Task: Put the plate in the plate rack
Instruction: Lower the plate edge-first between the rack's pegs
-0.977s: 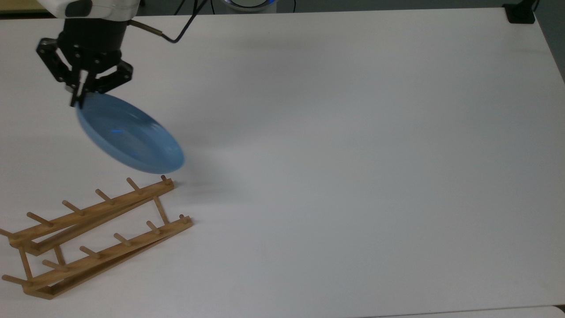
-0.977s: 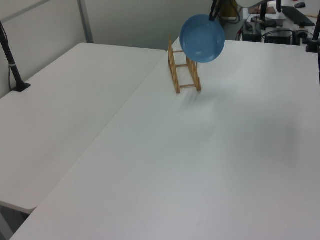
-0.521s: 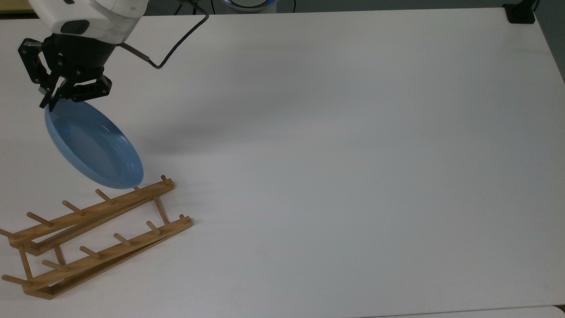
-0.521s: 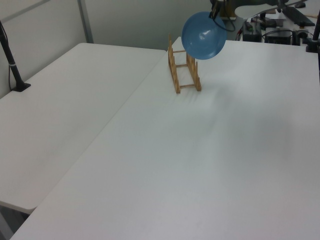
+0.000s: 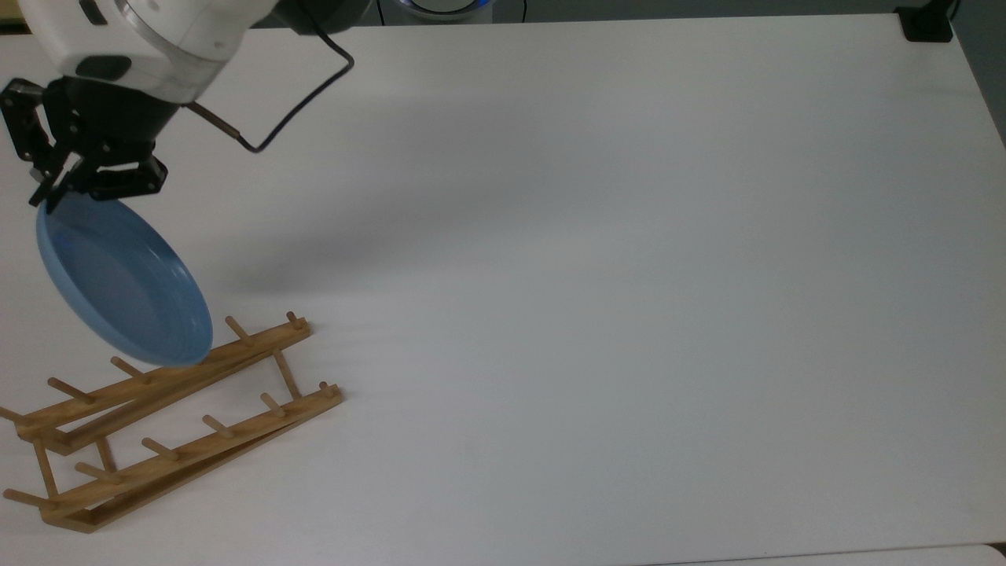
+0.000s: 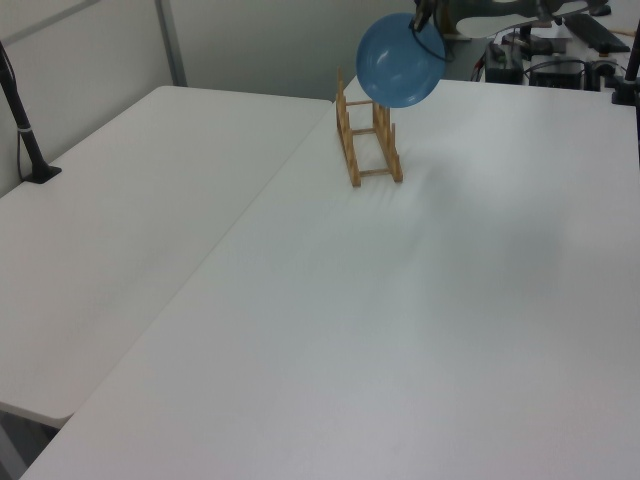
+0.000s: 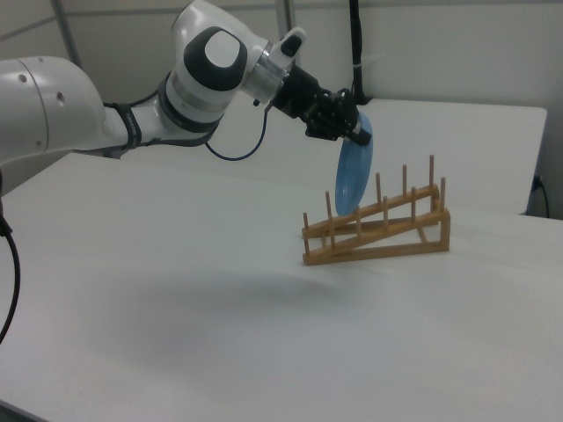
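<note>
My gripper (image 5: 49,189) (image 7: 359,130) is shut on the upper rim of the light-blue plate (image 5: 122,283) (image 6: 399,62) (image 7: 354,174). The plate hangs on edge, tilted, in the air. Its lower edge is just above the far rail of the wooden plate rack (image 5: 169,413) (image 6: 367,145) (image 7: 378,230), over the pegs toward the rack's right end in the top view. In the right view the plate sits behind the rack's pegs, near its low end. I cannot tell whether the plate touches the rack.
The rack lies at the top view's lower left on a wide white table (image 5: 613,275). A black cable (image 5: 291,110) loops from the arm's wrist. A black post base (image 5: 927,23) stands at the top view's far right corner.
The gripper has carried the plate toward the top view's left and lower, from beside the rack's right end to over its far rail. The rack has not moved.
</note>
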